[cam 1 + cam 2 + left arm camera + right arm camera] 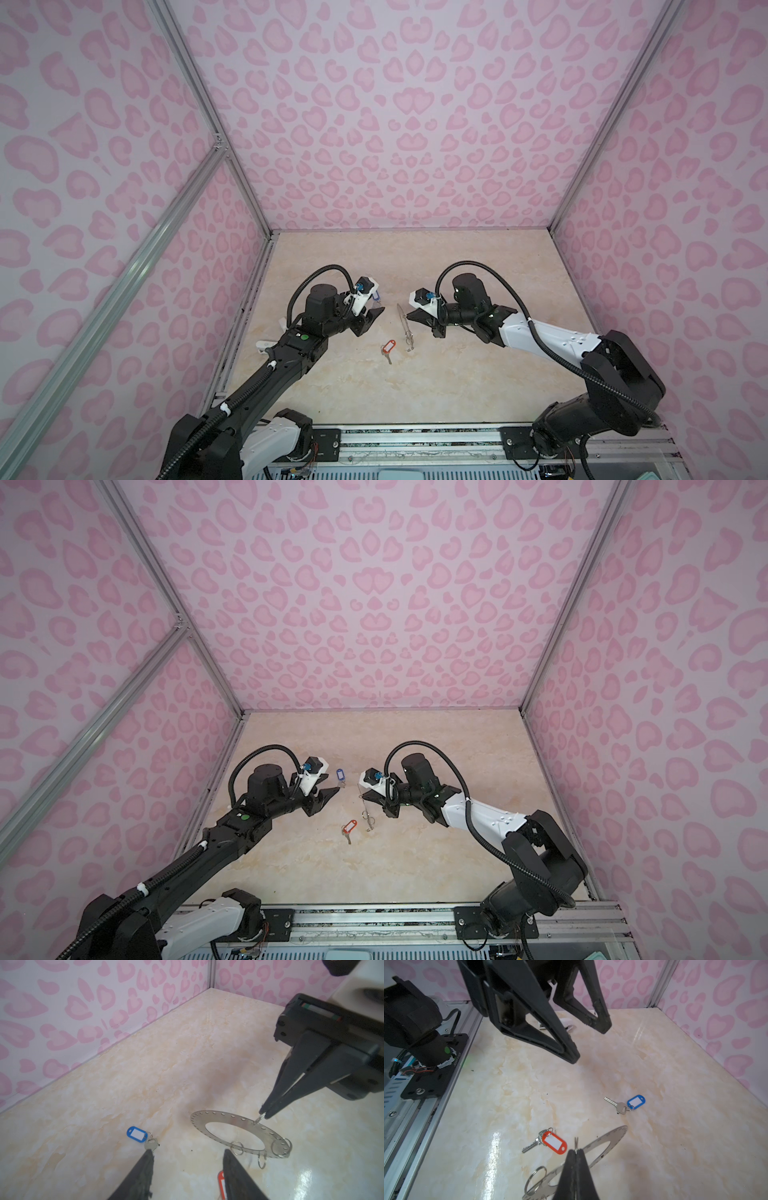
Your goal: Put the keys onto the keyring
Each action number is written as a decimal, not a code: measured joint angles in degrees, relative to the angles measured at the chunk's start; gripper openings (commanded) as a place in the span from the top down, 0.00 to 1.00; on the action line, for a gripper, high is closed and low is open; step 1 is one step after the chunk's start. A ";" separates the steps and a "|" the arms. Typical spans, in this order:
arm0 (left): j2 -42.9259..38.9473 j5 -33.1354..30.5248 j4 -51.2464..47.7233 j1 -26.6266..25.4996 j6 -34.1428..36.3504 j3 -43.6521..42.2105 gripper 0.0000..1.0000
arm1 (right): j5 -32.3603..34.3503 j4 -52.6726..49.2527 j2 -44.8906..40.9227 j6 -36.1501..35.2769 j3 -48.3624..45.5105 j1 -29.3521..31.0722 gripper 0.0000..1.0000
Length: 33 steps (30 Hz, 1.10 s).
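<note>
Tilted keyring [226, 1121] being held by right gripper [264, 1114], jaws clamping its wire clip [259, 1119]. Over blue-tag key [136, 1134], left gripper [188, 1151] hovering, jaws apart, empty. Beside keyring, orange-tag key [550, 1142] lying flat.

blue tag [636, 1102], orange-red tag [554, 1142], grey metal keyring [234, 1119], cream marbled table [457, 270], pink heart-print walls [395, 104].

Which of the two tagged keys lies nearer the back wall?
The key with the blue tag, just beyond the left pincer; the orange-red-tagged key lies nearer the front.
</note>
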 measured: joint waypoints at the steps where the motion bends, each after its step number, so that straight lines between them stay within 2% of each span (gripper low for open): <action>1: 0.04 0.48 0.07 -0.44 1.07 0.00 0.48 | -0.48 2.19 -0.33 0.57 -1.16 0.00 1.00; 5: 0.33 2.54 0.02 -2.05 4.46 -0.02 0.49 | -1.97 7.39 -0.57 1.60 -2.05 -0.04 1.00; 11: 0.76 4.09 -0.04 -4.02 8.57 -0.02 0.51 | -3.19 9.90 -0.57 1.60 -2.03 -0.04 1.00; 25: 3.37 4.04 -0.13 -5.64 11.34 0.46 0.61 | -6.10 9.27 0.35 0.09 -0.52 -0.04 1.00; 31: 3.96 5.22 -0.02 -6.10 11.54 1.55 0.62 | -7.10 9.31 0.98 0.04 -0.13 -0.04 1.00; 33: 4.28 5.88 -0.04 -6.43 11.61 1.60 0.67 | -7.30 9.33 1.09 0.00 -0.07 -0.04 1.00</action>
